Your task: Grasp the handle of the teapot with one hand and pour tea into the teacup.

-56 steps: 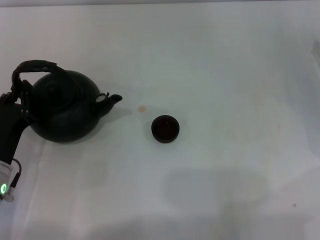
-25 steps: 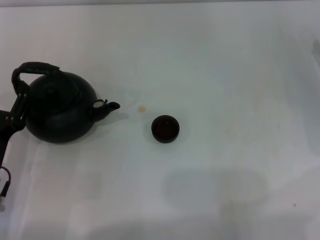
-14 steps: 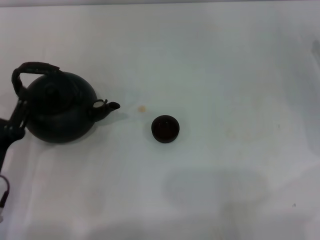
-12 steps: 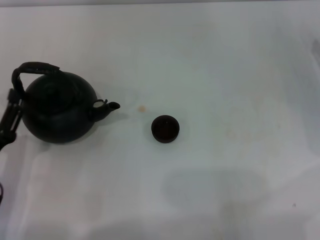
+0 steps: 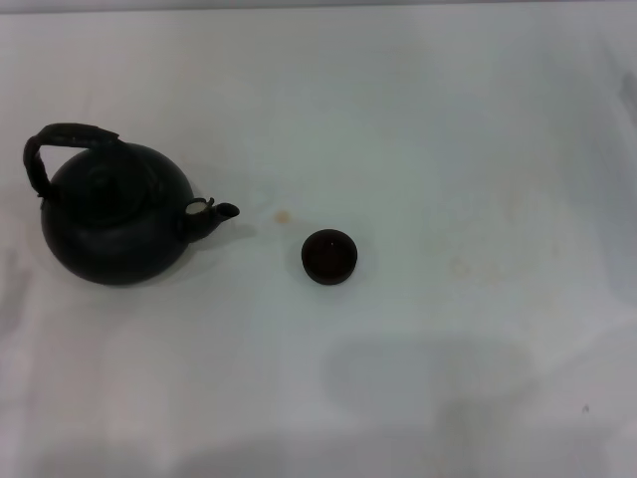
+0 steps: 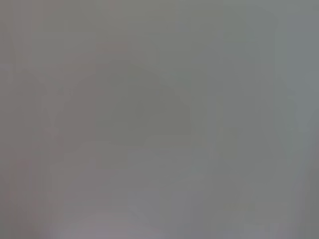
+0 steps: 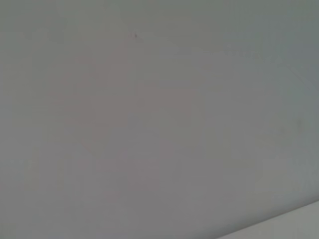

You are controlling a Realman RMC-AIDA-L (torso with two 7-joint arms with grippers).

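The matte black teapot [image 5: 114,221] stands upright on the white table at the left of the head view, its short spout [image 5: 217,212] pointing right toward the teacup. Its dark arched handle [image 5: 62,139] loops over the top, leaning to the left. The tiny dark teacup [image 5: 329,256] sits on the table to the right of the spout, apart from the pot. Neither gripper shows in the head view. Both wrist views show only plain pale surface.
The white table [image 5: 448,149] spreads to all sides. A small tan spot [image 5: 284,216] lies between spout and cup. A faint shadow [image 5: 428,373] falls on the table near the front.
My left gripper, beside the teapot's handle at the left edge, has drawn back out of the head view. The teapot settled upright and has stayed put; the cup has not moved.
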